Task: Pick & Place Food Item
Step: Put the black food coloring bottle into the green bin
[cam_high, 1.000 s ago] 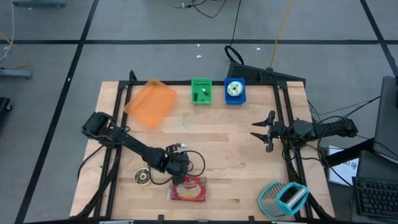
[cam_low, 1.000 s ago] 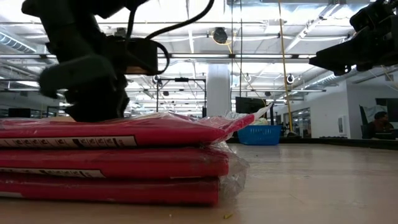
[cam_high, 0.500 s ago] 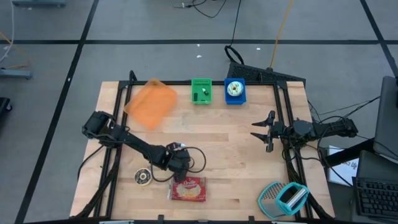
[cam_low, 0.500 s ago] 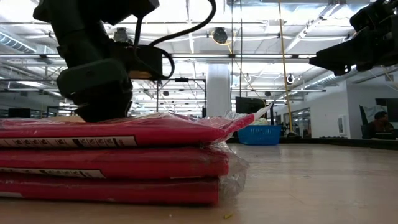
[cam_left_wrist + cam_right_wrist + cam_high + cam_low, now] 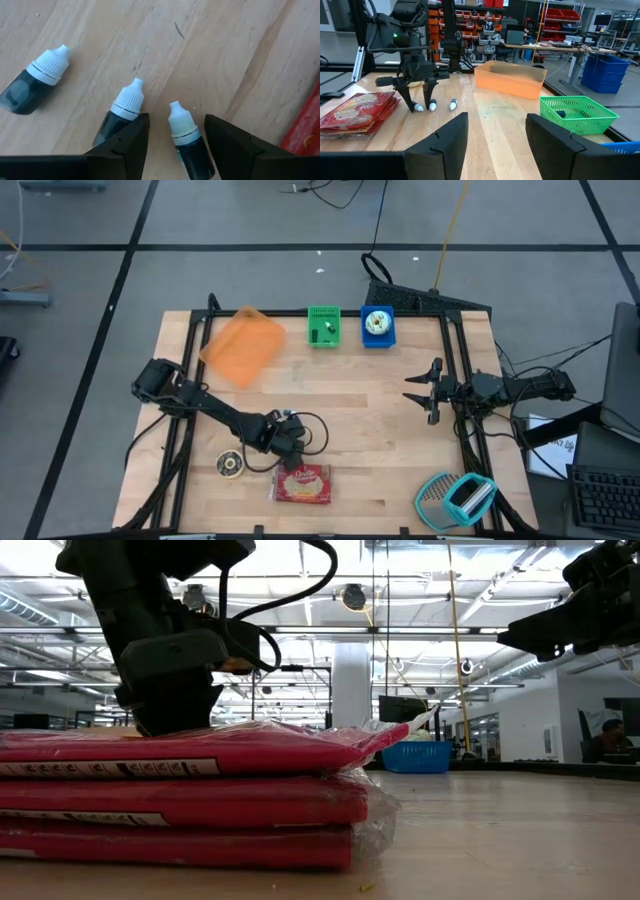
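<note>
Your left gripper (image 5: 291, 448) points steeply down at the table (image 5: 380, 410), just behind the red food packet (image 5: 302, 485), which lies flat near the front edge. Its fingers (image 5: 125, 145) stand partly open and hold nothing: in the left wrist view one small dark dropper bottle (image 5: 186, 140) with a white cap lies on the wood in the gap between them, a second bottle (image 5: 120, 112) lies right at one finger, partly hidden by it, and a third bottle (image 5: 36, 80) lies apart to the side. The red edge of the packet shows at the corner of that view, just beside the gripper. From the low view you see the packet (image 5: 190, 795) in the foreground in its clear wrap, with the left arm coming down behind it. Your right gripper (image 5: 422, 392) waits level above the right side of the table, well apart from the packet, fingers parted and empty. Along the far edge sit an orange tray (image 5: 243, 345), a green basket (image 5: 323, 326) and a blue bin (image 5: 377, 326). A round tape roll (image 5: 230, 465) lies left of the packet.
</note>
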### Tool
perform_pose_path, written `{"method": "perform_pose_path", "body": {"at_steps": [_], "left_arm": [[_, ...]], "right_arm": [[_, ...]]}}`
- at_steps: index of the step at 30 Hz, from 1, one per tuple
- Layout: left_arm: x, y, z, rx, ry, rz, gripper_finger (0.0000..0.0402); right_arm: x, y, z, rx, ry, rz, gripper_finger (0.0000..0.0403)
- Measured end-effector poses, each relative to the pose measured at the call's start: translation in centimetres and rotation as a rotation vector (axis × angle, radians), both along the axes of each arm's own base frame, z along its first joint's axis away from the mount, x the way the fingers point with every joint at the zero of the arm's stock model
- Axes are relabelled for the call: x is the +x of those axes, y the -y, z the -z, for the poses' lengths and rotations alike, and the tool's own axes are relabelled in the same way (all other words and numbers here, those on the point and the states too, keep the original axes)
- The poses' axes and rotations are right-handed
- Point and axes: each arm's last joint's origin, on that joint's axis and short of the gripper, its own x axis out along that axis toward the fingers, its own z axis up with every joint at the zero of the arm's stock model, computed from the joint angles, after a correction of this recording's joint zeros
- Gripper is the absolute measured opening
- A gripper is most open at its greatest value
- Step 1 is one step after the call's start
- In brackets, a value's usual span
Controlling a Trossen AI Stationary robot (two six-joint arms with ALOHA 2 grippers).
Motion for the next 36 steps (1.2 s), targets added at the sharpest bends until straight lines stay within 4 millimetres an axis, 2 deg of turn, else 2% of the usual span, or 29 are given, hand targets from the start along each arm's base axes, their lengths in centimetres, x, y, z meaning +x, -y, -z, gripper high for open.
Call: {"method": "perform_pose_path", "body": {"at_steps": [14,23,36], "left_arm": [[0.3,0.1,0.0,0.007,0.04,-0.012,0.0094],[0.6,0.0,-0.1,0.017,0.073,-0.011,0.0089],[2.6,-1.3,-0.5,-0.005,0.217,0.024,0.0088]], "right_arm": [[0.0,0.0,0.0,0.0,0.0,0.0,0.0187],[0.0,0.0,0.0,0.0,0.0,0.0,0.0187],[0.0,0.0,0.0,0.0,0.0,0.0,0.0187]]}}
